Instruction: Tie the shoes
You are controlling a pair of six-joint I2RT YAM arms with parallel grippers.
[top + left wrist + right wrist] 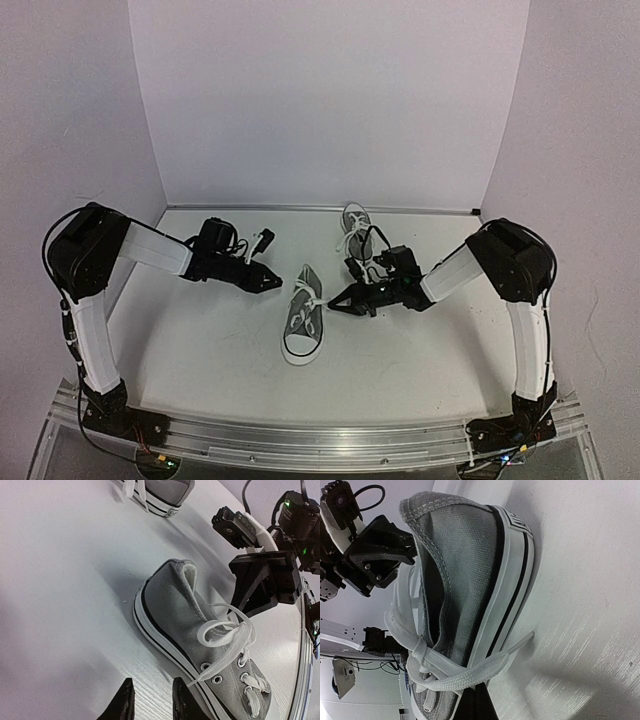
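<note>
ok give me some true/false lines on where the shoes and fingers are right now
1. Two grey shoes are on the table: a near shoe and a far shoe. True.
2. The left fingers are shut on the near shoe. False: they are apart with nothing between them, beside the shoe.
3. The near shoe's heel end lies between the left fingers and the right fingers. True.
4. The two shoes touch. False: bare table separates them.
5. The near shoe is upside down. False: it stands on its sole.
</note>
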